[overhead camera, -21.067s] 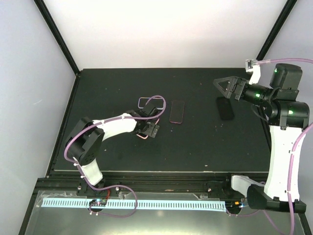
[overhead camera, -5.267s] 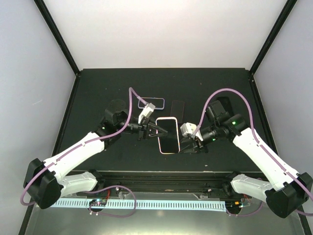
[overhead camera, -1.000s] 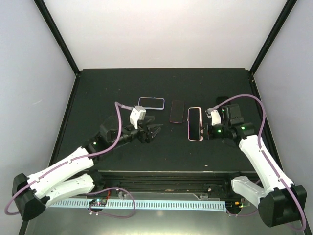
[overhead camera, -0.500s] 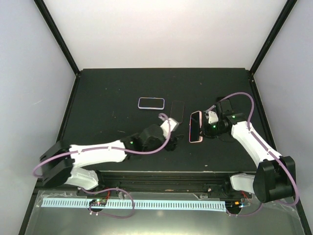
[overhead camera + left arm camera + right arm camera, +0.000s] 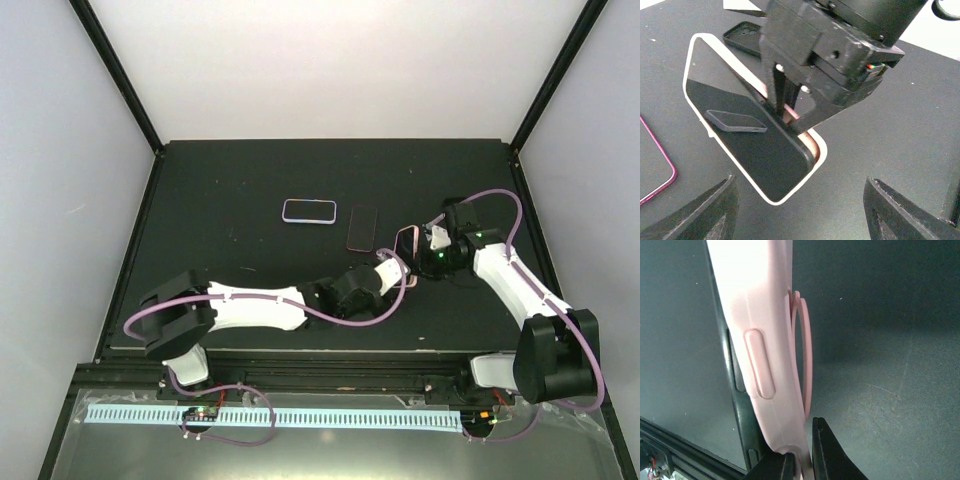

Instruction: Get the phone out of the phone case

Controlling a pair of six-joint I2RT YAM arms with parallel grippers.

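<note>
The phone (image 5: 755, 145) sits in a pink phone case (image 5: 757, 330), dark screen toward the left wrist camera, pale case rim (image 5: 686, 75) around it. My right gripper (image 5: 802, 460) is shut on the case's lower edge and holds it tilted up on its side above the table; a pink ring (image 5: 804, 355) sticks out of the case back. From above the cased phone (image 5: 403, 243) is right of centre with the right gripper (image 5: 420, 262) beside it. My left gripper (image 5: 800, 192) is open just short of the phone's lower corner, nothing between its fingers (image 5: 715, 210).
A white-rimmed phone (image 5: 309, 211) and a magenta-rimmed phone (image 5: 361, 228) lie flat on the black table (image 5: 220, 180) at centre back. A dark empty case (image 5: 742, 37) lies behind the right gripper. The left arm (image 5: 250, 305) stretches across the near middle.
My left arm has swung right across the table until its open gripper is at the held phone. The right gripper has kept its grip and turned the cased phone more on edge.
</note>
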